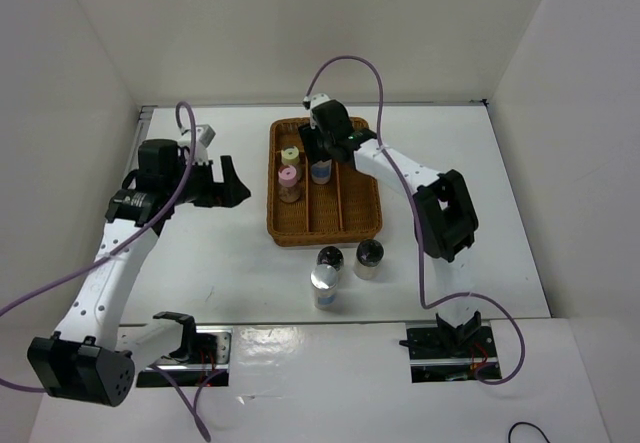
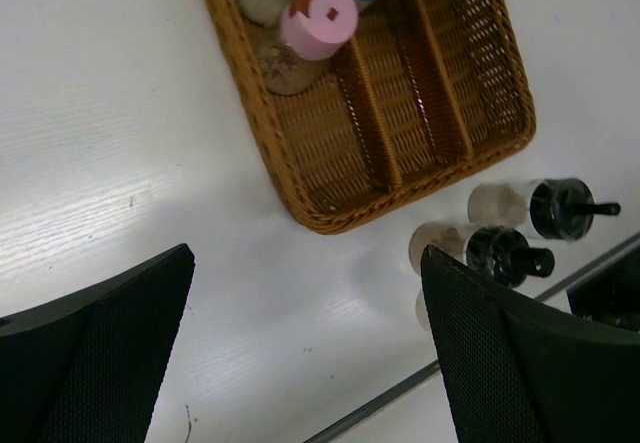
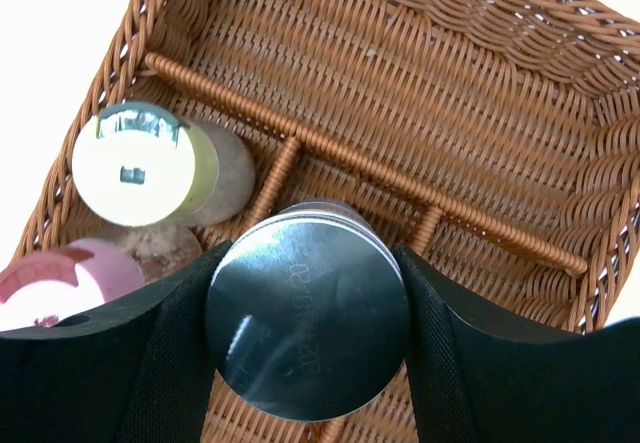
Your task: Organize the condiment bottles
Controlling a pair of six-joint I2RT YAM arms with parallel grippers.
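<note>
From above, the tray [image 1: 372,225] sits mid-surface [image 1: 220,263]. The right gripper [image 1: 320,156] is clamped on the silver jar [image 1: 320,171], which has a blue label and stands in the middle lane toward 12 o'clock. At its 9 o'clock, in the left lane, stands the yellow jar [image 1: 290,155], with the pink jar [image 1: 288,176] just beside it at 6 o'clock. Off the tray's 6 o'clock edge stand two black jars [image 1: 369,253] and a pale jar [image 1: 324,281]. The left gripper [image 1: 238,183] hangs at the tray's 9 o'clock, jaws wide apart and holding nothing.

In the left wrist view, its fingers [image 2: 100,353] spread over bare surface. The tray lies at 12 o'clock and the black jars at 3 o'clock.

In the right wrist view, the fingers [image 3: 140,363] press both sides of the silver cap. A stamped line of digits crosses the cap, too faint to read. The yellow cap shows at 10 o'clock and the pink cap at 9 o'clock.
</note>
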